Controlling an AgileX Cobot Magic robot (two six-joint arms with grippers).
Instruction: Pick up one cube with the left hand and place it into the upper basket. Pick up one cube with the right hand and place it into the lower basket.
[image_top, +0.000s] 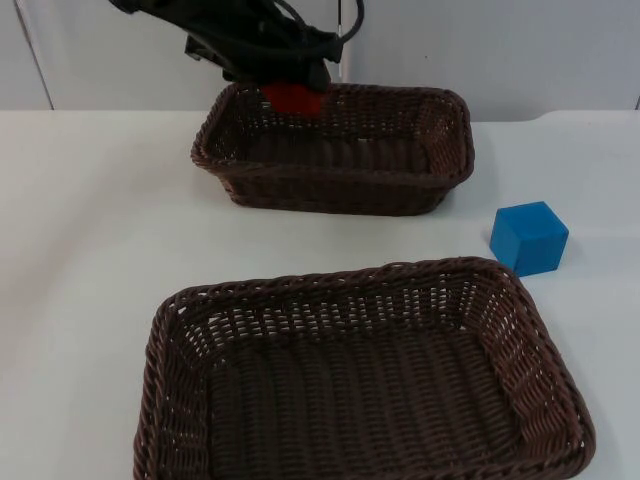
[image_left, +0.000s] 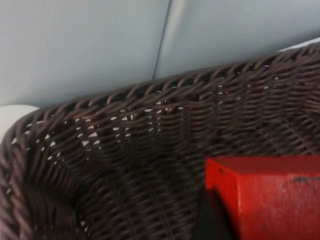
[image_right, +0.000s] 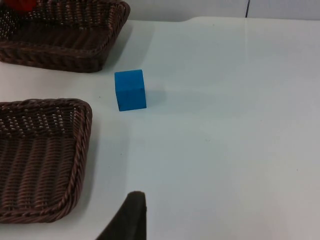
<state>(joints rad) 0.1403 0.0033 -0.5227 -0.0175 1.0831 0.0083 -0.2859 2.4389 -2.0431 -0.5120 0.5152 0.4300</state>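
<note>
My left gripper (image_top: 288, 82) is shut on a red cube (image_top: 292, 97) and holds it just above the back left part of the upper wicker basket (image_top: 452, 150). In the left wrist view the red cube (image_left: 270, 200) hangs close to the basket's woven wall (image_left: 125, 135), with a black fingertip (image_left: 210, 220) against its side. A blue cube (image_top: 529, 238) rests on the table, right of both baskets. The lower basket (image_top: 170, 340) holds nothing. My right gripper (image_right: 131, 216) waits over bare table, well back from the blue cube (image_right: 130, 89).
The white table runs back to a grey partition wall (image_top: 500, 50). The blue cube stands close to the lower basket's far right corner (image_right: 82, 107). The upper basket (image_right: 60, 55) lies beyond it.
</note>
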